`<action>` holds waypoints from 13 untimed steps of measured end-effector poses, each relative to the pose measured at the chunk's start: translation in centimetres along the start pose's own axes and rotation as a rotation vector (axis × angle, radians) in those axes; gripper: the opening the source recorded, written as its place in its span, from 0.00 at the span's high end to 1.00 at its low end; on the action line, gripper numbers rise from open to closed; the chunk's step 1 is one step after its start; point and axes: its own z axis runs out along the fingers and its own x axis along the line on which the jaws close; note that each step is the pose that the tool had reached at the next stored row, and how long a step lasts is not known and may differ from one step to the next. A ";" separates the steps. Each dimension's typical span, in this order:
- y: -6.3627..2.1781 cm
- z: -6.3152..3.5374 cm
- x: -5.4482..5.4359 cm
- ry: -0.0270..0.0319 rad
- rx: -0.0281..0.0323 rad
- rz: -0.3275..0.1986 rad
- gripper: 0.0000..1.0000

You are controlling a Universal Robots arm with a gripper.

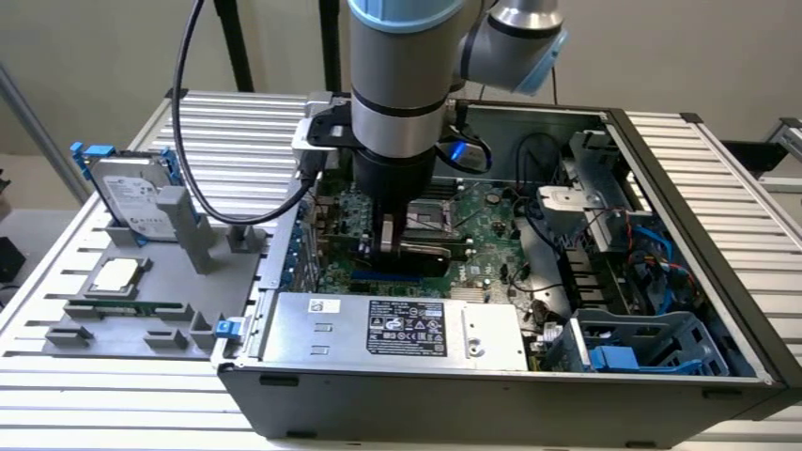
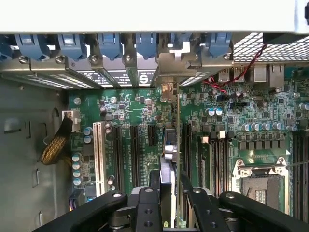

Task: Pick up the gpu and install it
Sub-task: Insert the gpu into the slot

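Black gripper [image 2: 170, 191] clamps the gpu [image 2: 169, 142] on edge, bracket [image 2: 166, 91] facing the case [image 2: 29, 145] rear, apparently so its connector lines up over a motherboard [image 2: 130, 106] slot.

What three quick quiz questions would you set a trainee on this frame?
1. True or false: the hard drive sits inside the computer case.
2. What does the gripper hold? A. the graphics card B. a cable C. a screwdriver
3. Fill in: the card stands on edge over the green ____.
Key: 1 false, it stands on the grey tray outside the case; 2 A; 3 motherboard.
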 end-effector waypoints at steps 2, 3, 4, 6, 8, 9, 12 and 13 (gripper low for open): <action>0.00 0.00 0.0 0.0001 -0.0001 0.000 1.00; 0.00 0.00 0.0 0.0001 -0.0001 0.000 1.00; 0.00 0.00 0.0 0.0000 -0.0001 0.000 1.00; 0.00 0.00 0.0 0.0000 -0.0001 0.000 1.00; 0.00 0.01 0.0 0.0000 -0.0003 -0.003 1.00; 0.00 0.01 0.0 0.0002 -0.0006 -0.006 1.00; 0.06 0.04 0.0 0.0004 -0.0019 -0.024 1.00; 0.07 0.04 0.0 0.0005 -0.0022 -0.028 1.00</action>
